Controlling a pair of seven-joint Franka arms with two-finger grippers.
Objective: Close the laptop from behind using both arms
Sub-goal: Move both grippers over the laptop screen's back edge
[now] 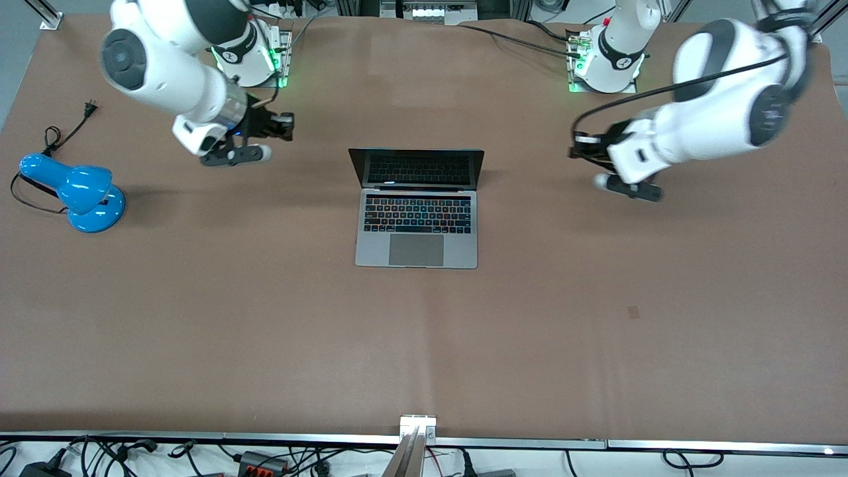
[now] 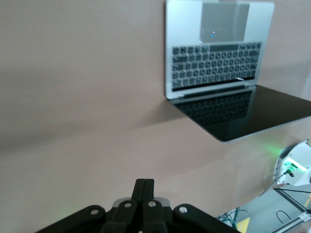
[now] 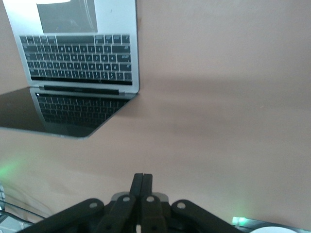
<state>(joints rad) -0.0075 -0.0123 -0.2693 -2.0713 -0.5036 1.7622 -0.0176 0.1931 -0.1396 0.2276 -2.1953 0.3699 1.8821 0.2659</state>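
Laptop sits open mid-worktop. My left hand and right hand hang at either side of it, fingers pressed together, holding nothing. I'm only approaching; next both must reach the lid's back and push.

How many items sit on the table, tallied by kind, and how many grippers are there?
Laptop: 1, open
Blue desk lamp: 1
Grippers: 2, left gripper, right gripper, both shut, over the table
Total: 4
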